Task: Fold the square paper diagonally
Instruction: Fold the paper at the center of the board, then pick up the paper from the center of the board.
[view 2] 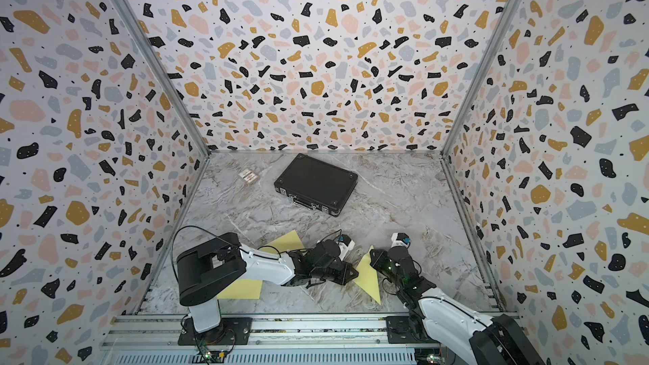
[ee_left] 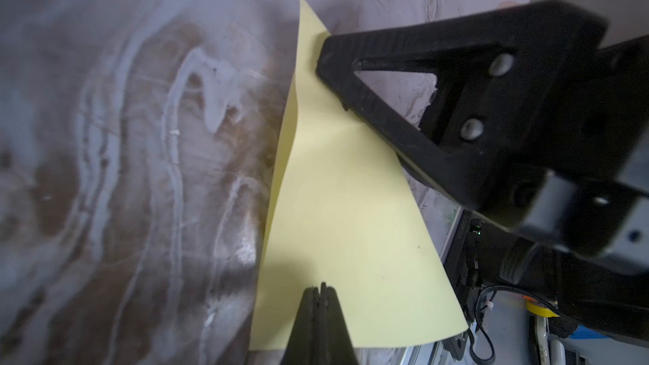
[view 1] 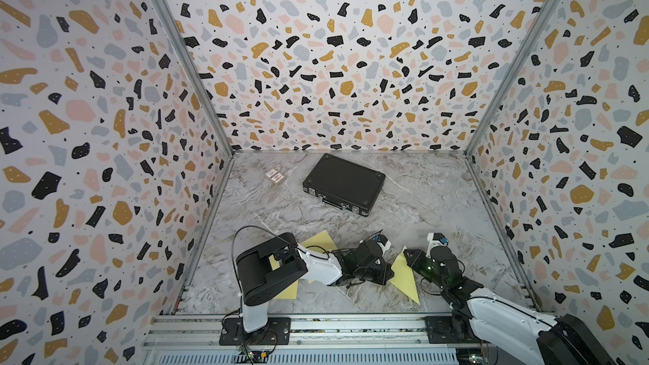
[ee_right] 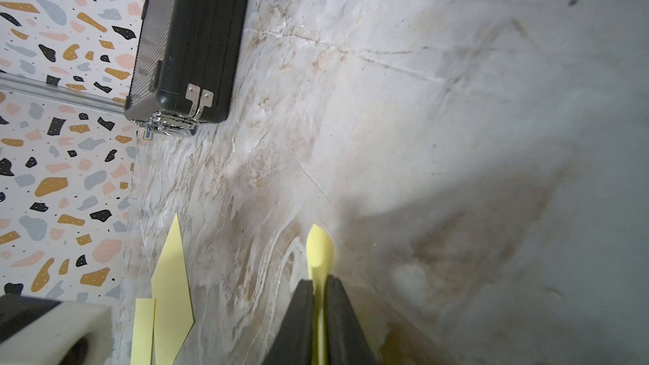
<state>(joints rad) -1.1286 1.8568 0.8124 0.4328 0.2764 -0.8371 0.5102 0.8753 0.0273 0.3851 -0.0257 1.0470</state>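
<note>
The yellow paper [view 1: 404,277] [view 2: 368,280] lies near the table's front between my two arms. It shows as a triangle, and in the left wrist view the paper [ee_left: 351,222] has two layers along one long edge. My left gripper [view 1: 384,273] [ee_left: 320,287] is shut, with nothing between its jaws and its tips down over the sheet near its short edge. My right gripper [view 1: 407,252] [ee_right: 319,280] is at the paper's far pointed corner [ee_right: 318,247]. Its jaws stand a narrow gap apart, and the corner runs between them and curls out past the tips.
A second yellow sheet [view 1: 318,240] lies flat under my left arm, partly hidden by it. A shut black case [view 1: 344,184] and a small card box [view 1: 275,177] sit at the back of the marble table. Patterned walls close in three sides.
</note>
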